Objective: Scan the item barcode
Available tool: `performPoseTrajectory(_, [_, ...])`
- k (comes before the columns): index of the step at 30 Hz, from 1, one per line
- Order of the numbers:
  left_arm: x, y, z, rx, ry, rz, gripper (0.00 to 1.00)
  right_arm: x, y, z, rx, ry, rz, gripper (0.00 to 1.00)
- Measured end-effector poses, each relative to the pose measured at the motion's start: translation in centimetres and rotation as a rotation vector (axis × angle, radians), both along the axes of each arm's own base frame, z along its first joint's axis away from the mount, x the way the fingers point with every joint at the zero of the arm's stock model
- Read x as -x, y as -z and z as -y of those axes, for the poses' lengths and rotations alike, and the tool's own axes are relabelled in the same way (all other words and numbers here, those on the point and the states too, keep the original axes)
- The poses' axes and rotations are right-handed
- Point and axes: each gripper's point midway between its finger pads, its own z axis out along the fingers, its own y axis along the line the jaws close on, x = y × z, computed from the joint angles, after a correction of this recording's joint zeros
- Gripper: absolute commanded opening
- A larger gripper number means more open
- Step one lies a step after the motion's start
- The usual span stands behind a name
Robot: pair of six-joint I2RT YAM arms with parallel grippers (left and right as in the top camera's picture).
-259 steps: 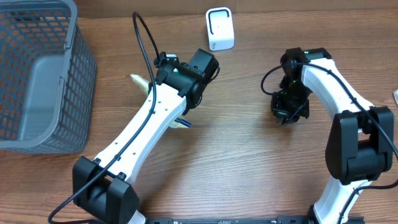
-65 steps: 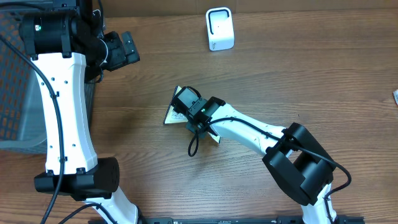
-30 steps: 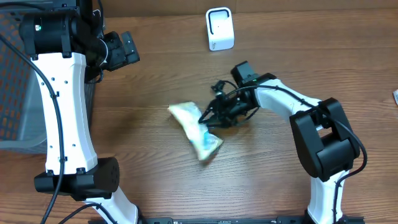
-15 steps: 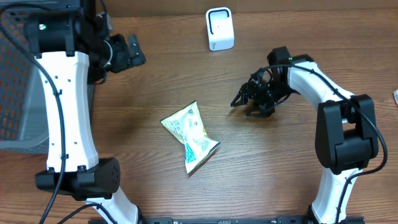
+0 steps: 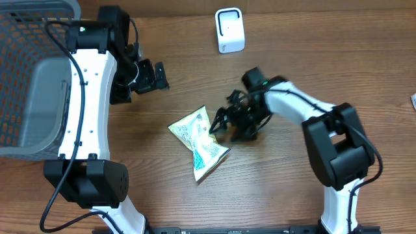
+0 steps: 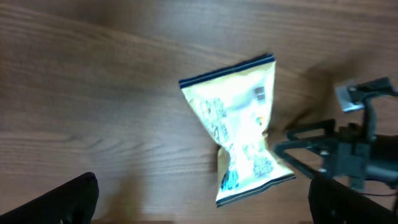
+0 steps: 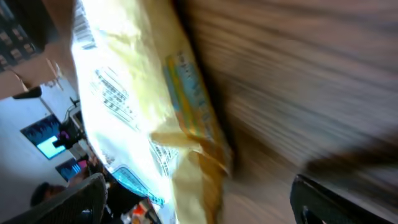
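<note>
The item, a yellow and white snack bag (image 5: pixel 197 140) with blue trim, lies flat on the wood table. Its barcode (image 6: pixel 259 94) faces up near the bag's top corner in the left wrist view. My right gripper (image 5: pixel 219 125) is open at the bag's right edge, fingers pointing left. The bag (image 7: pixel 140 93) fills the right wrist view, blurred, just ahead of the spread fingers. My left gripper (image 5: pixel 158 76) hangs open above the table, up and left of the bag (image 6: pixel 239 127), holding nothing. The white scanner (image 5: pixel 229 30) stands at the back.
A grey mesh basket (image 5: pixel 26 39) takes up the far left of the table. The right arm (image 6: pixel 348 152) shows in the left wrist view beside the bag. A small white object (image 5: pixel 413 99) sits at the table's right edge.
The right gripper let the bag drop, opened wide, swung away to the right, then came back left to the bag's edge. The left arm moved right, away from the basket.
</note>
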Motion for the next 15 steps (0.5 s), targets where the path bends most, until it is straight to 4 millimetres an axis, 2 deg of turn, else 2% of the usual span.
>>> performPoseTrajectory(3, [0.2,0.4,0.0,-0.001,0.0,-0.016,1.0,1.0,0.4,-1.3,-0.015,0.01,-0.03,0.93])
performPoseTrajectory(6, [0.2,0.4,-0.1,-0.004,0.0,-0.016,1.0,0.9,0.3,-2.3,-0.032,0.025,-0.03,0.91])
performPoseTrajectory(7, [0.2,0.4,-0.1,-0.005,0.0,-0.016,1.0,0.7,0.3,-2.7,-0.037,0.03,-0.023,0.84])
performPoseTrajectory(11, [0.2,0.4,-0.1,-0.005,0.0,-0.016,1.0,0.6,0.8,-3.6,-0.029,0.061,-0.02,0.8])
performPoseTrajectory(13, [0.2,0.5,-0.1,-0.005,0.0,-0.016,1.0,0.9,1.0,-4.2,-0.028,0.071,-0.019,0.71])
performPoseTrajectory(14, [0.2,0.5,-0.1,-0.005,0.0,-0.016,1.0,1.0,1.0,-4.5,-0.028,0.073,-0.018,0.59])
performPoseTrajectory(15, [0.2,0.5,-0.1,-0.005,0.0,-0.016,1.0,1.3,1.2,-4.7,-0.02,0.079,-0.022,0.41])
